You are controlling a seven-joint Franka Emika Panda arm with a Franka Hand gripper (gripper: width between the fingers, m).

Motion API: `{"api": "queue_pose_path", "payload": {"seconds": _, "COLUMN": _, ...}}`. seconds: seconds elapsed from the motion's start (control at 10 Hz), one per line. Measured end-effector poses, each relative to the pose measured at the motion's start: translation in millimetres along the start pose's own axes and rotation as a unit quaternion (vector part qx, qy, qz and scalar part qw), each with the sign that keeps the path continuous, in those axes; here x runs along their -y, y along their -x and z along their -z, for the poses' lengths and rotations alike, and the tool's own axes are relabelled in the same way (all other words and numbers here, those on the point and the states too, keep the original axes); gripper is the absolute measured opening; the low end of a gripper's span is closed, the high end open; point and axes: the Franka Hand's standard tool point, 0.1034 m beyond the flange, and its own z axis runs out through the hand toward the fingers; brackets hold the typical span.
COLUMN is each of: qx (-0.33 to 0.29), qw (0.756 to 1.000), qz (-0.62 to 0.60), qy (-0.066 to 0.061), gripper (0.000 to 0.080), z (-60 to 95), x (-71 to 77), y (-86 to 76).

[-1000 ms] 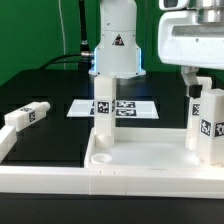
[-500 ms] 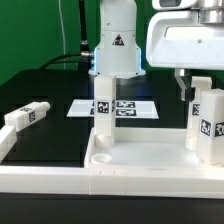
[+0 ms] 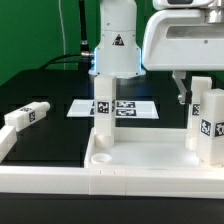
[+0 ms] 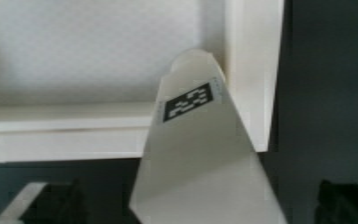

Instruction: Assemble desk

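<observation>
Panel (image 3: 150,165): flat on the table (image 3: 55,145), rim up, nearest the camera in your exterior view.
Left leg (image 3: 101,108): upright in the panel's far corner on the exterior view's left.
Right legs (image 3: 213,122): two upright at the other end, close together.
Loose leg (image 3: 27,116): on its side, well off to the exterior view's left.
End effector (image 3: 188,92): above the right legs, jaws spread and gripping nothing. Your wrist view shows a tagged leg (image 4: 194,110) between the fingers (image 4: 34,203), with a gap on each side.

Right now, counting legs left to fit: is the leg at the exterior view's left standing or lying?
Lying: the leg rests on its long side, apart from the panel.
</observation>
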Motion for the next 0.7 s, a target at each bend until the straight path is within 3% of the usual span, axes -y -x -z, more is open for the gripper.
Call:
{"api": "queue_pose_path", "payload": {"seconds": 0.4, "qx": 0.0, "qw": 0.999, "qz": 0.052, "qy": 0.001, "gripper": 0.0626, "z": -0.2, "x": -2.5, "y": -0.1}}
{"api": "queue_pose_path", "payload": {"seconds": 0.6, "qx": 0.0, "qw": 0.999, "qz": 0.052, "qy": 0.001, "gripper": 0.0294, "z": 0.0, "x": -2.4, "y": -0.4}}
{"api": "queue_pose_path", "payload": {"seconds": 0.7, "qx": 0.0, "qw": 0.999, "qz": 0.042, "qy": 0.001, "gripper": 0.0294, "z": -0.1, "x": -2.5, "y": -0.4}}
